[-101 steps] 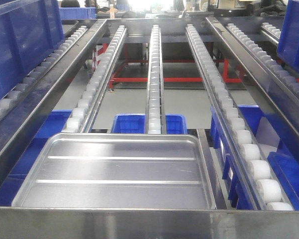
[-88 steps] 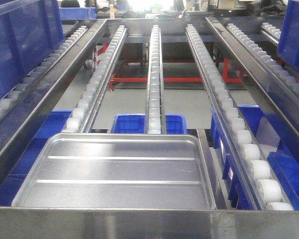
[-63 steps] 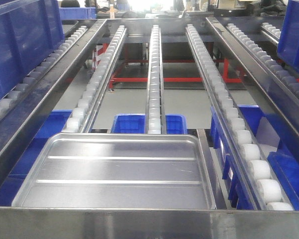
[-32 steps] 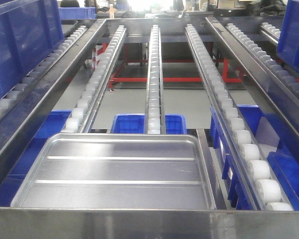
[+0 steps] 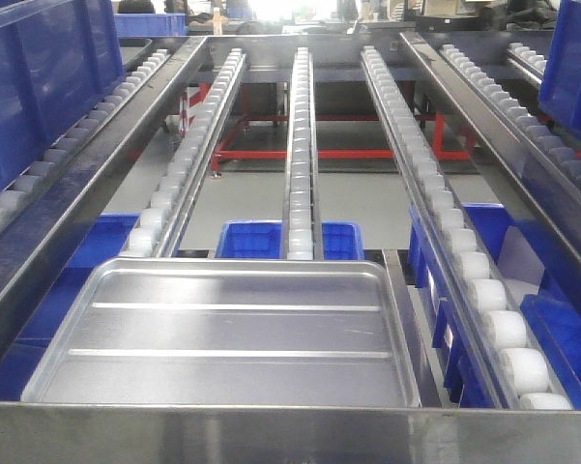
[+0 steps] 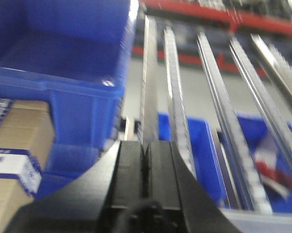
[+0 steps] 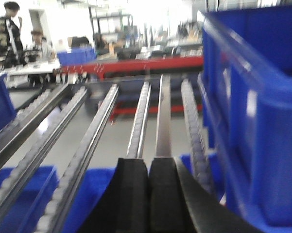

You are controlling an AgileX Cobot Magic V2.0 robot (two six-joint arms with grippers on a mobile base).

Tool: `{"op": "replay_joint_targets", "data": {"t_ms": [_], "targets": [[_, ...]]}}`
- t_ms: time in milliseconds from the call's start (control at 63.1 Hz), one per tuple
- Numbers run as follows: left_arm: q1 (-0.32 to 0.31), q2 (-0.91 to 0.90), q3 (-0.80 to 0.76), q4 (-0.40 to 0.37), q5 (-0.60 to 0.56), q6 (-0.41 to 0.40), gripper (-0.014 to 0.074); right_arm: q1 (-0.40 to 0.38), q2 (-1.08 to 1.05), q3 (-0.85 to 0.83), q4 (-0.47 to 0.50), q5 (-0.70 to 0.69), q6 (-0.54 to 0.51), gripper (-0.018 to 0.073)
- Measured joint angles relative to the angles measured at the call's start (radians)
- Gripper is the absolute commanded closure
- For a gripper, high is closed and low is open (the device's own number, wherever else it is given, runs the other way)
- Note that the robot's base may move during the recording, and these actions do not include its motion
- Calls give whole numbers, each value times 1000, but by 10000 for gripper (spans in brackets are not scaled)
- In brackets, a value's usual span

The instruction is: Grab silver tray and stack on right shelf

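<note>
Steel roller racks are filling the hall, with red frames and grey floor showing under them.

The left gripper [image 6: 145, 177] is pressing its two black fingers together, with nothing between them. The right gripper [image 7: 148, 191] is standing the same way, fingers touching and empty. Near the left gripper, a blue bin [image 6: 63, 73] is sitting on the left with boxes [image 6: 17, 160] below it, and on the right the rails are running free. Near the right gripper, another bin [image 7: 252, 121] is rising close on the right, and the rails on the left are open.

In the front view the tray [image 5: 222, 333] is lying flat at the near end of the rack [image 5: 300, 145], its near rim just behind the front lip [image 5: 290, 435]. Its far rim is meeting the left and middle roller rails. The right rail [image 5: 464, 266] is staying apart from it. Beyond the tray the lane is running open to the far end, with tall bins [image 5: 39, 87] at both outer sides. I cannot tell which shelf this rack is.
</note>
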Motion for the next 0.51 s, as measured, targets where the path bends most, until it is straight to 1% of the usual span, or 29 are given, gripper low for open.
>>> {"op": "replay_joint_targets", "data": {"t_ms": [48, 95, 143, 174, 206, 253, 333, 396, 444, 507], "targets": [[-22, 48, -30, -39, 18, 57, 694, 11, 38, -19, 28, 33, 0, 226], [-47, 92, -56, -90, 28, 116, 694, 25, 75, -37, 53, 64, 0, 148], [-79, 133, -74, -144, 43, 165, 692, 48, 116, -57, 72, 102, 0, 85], [-100, 166, -85, -184, 60, 196, 675, 66, 142, -69, 80, 122, 0, 60], [-120, 192, -93, -210, 77, 221, 651, 86, 168, -81, 90, 142, 0, 46], [-149, 227, -104, -232, 99, 245, 580, 119, 206, -98, 99, 165, 0, 43], [-202, 289, -110, -256, 129, 260, 415, 195, 277, -132, 114, 198, 0, 43], [-237, 332, -113, -263, 136, 264, 314, 267, 331, -155, 122, 206, 0, 43], [-260, 366, -113, -268, 136, 265, 283, 331, 375, -170, 122, 206, 0, 46], [-277, 409, -113, -284, 134, 267, 293, 413, 433, -177, 128, 183, 0, 52]]}}
